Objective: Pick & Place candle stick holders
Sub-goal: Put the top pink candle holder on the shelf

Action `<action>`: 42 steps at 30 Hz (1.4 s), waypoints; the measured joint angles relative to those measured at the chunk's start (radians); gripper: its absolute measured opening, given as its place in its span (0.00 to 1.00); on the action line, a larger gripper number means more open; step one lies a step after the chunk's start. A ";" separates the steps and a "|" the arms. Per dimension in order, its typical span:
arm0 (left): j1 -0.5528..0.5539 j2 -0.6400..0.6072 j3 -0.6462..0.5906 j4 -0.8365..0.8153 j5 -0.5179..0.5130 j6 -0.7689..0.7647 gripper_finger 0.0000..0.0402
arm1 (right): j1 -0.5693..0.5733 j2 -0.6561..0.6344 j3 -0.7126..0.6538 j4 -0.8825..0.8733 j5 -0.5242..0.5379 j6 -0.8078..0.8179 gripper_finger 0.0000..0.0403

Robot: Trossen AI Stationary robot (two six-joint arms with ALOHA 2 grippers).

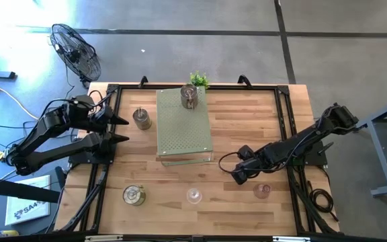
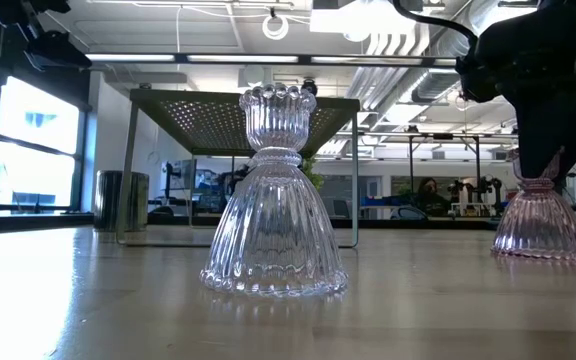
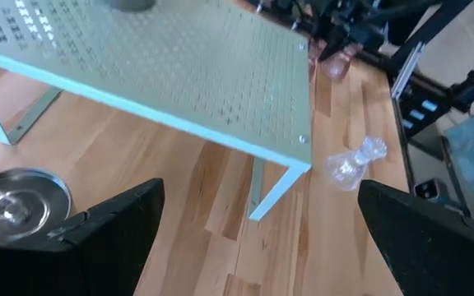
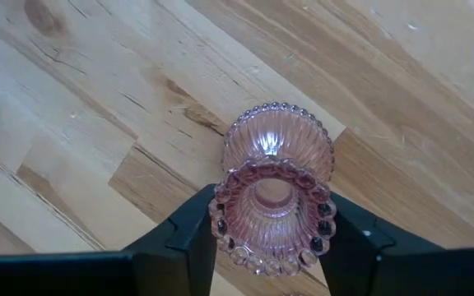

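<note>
My right gripper (image 1: pixel 239 175) is low over the table's near right part, shut on a pink glass holder (image 4: pixel 274 197) that stands on its flared base (image 2: pixel 543 228). A second pink glass holder (image 1: pixel 262 190) stands just to its right. A clear glass holder (image 1: pixel 193 195) stands on its base at the near middle. One metal holder (image 1: pixel 189 96) stands on the pale green perforated board (image 1: pixel 183 128), one (image 1: pixel 141 118) left of the board, one (image 1: pixel 134 195) at the near left. My left gripper (image 1: pixel 118 130) is open and empty at the table's left edge. My right gripper pinches the pink holder's upper cup between its two fingers, one on each side of the beaded rim (image 4: pixel 220 215). The fingers come from above, pointing down. The holder is upright with its base (image 4: pixel 278 136) on the table.
The board stands on thin legs (image 2: pixel 128 170) with open room under it. A small green plant (image 1: pixel 199 79) sits at the far edge behind the board. A fan (image 1: pixel 76 50) stands on the floor beyond the far left corner. Black frame rails (image 1: pixel 106 161) run along the table's sides.
</note>
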 joint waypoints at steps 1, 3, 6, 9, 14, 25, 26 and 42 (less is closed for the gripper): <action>0.000 0.000 0.000 0.007 0.000 -0.012 0.99 | 0.000 0.000 0.000 0.002 -0.002 -0.001 0.39; 0.000 0.001 0.000 0.020 -0.002 -0.030 0.99 | 0.000 0.000 0.000 0.006 -0.015 -0.003 0.40; 0.000 0.001 0.000 0.027 -0.078 -0.038 0.99 | 0.000 0.000 0.000 0.010 -0.023 -0.010 0.39; 0.000 0.002 0.000 0.027 -0.179 -0.039 0.99 | 0.003 0.000 0.000 0.022 -0.019 -0.026 0.39; 0.000 0.002 0.000 0.072 -0.257 -0.038 0.99 | 0.022 0.000 0.000 0.056 0.056 -0.071 0.39; 0.000 0.002 0.000 0.019 -0.259 -0.035 0.99 | 0.082 0.000 0.006 0.044 0.110 -0.064 0.39; 0.000 0.002 0.000 0.016 -0.256 -0.035 0.99 | 0.090 0.000 0.015 0.030 0.122 -0.063 0.39; 0.000 0.002 0.000 0.014 -0.164 -0.035 0.99 | 0.146 0.000 0.413 -0.318 0.347 -0.149 0.39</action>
